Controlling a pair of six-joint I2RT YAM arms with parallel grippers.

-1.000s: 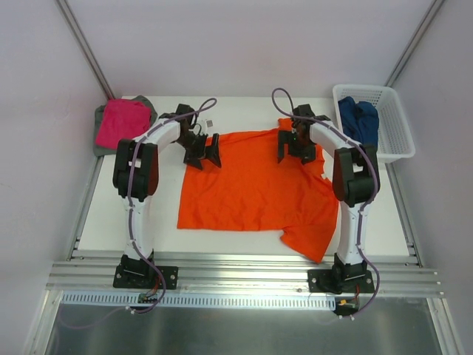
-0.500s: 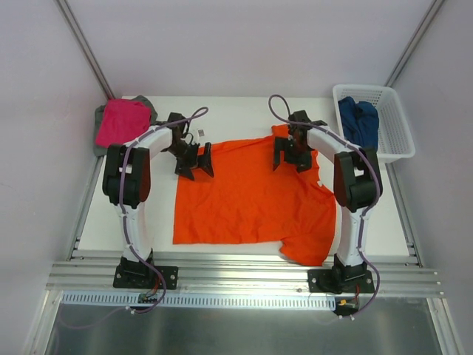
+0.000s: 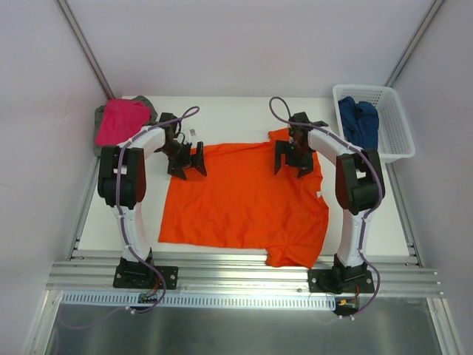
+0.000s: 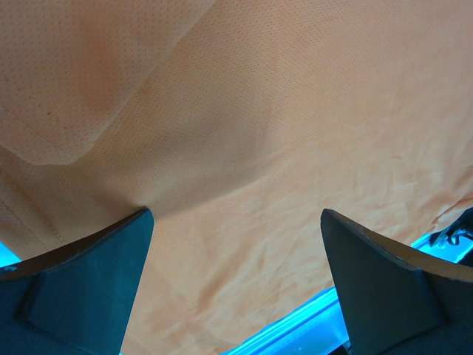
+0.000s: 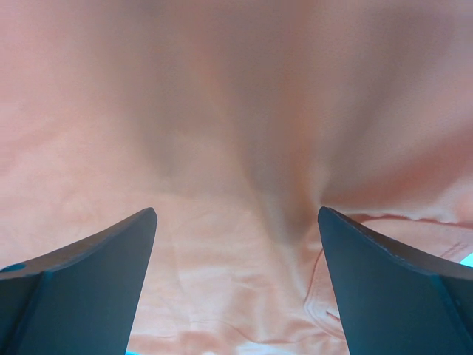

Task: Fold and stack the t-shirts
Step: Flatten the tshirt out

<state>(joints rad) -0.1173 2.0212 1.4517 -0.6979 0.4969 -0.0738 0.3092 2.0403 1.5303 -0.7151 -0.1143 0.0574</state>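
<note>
The orange t-shirt (image 3: 244, 200) is lying spread open across the middle of the white table (image 3: 236, 115), its near edge reaching almost to the table's front rim and one sleeve sticking out at the near right. The left gripper (image 3: 188, 164) is hanging over the shirt's far left corner, and the right gripper (image 3: 293, 163) is hanging over the far right part, near the collar end.

In the left wrist view, the two dark fingers (image 4: 89, 281) are standing wide apart with orange cloth filling the space between and beyond them; a crease is running to the tip of one finger. The right wrist view is showing the same: its fingers (image 5: 384, 288) are set wide, nothing clamped between them, with folds of cloth gathering near one tip.

At the far left corner, the magenta pink t-shirt (image 3: 122, 122) is sitting folded on top of the grey t-shirt (image 3: 99, 139). At the far right, the dark blue t-shirt (image 3: 358, 122) is lying bunched inside the white lattice basket (image 3: 395, 144), right beside the right arm.
</note>
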